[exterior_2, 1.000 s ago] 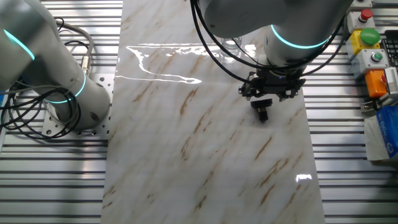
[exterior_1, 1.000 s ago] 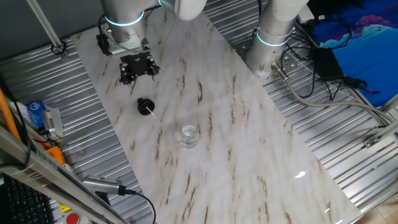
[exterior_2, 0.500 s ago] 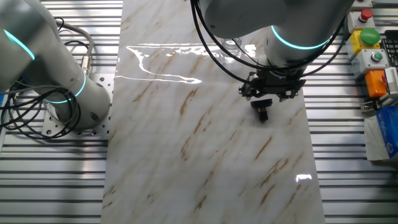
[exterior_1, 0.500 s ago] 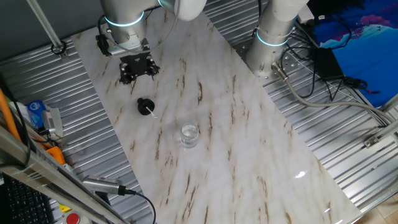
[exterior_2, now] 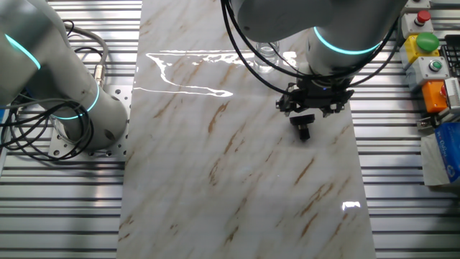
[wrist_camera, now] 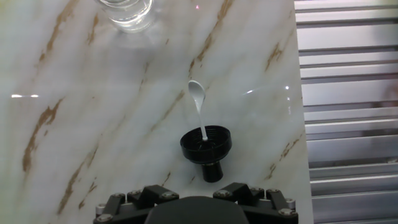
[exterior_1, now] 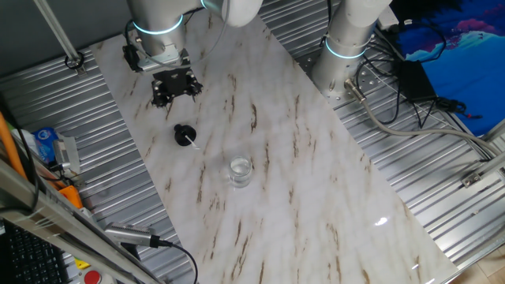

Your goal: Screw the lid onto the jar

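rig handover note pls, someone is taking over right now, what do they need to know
Gripper: above the table, holding nothing; its jaws are open.
Lid: on the marble table, below the gripper, on its side, open side toward the jar, with a small white spoon fixed in it.
Jar: upright, uncapped, apart from the lid.
Done: nothing.
Left: grasp the lid, set it on the jar, screw it down.
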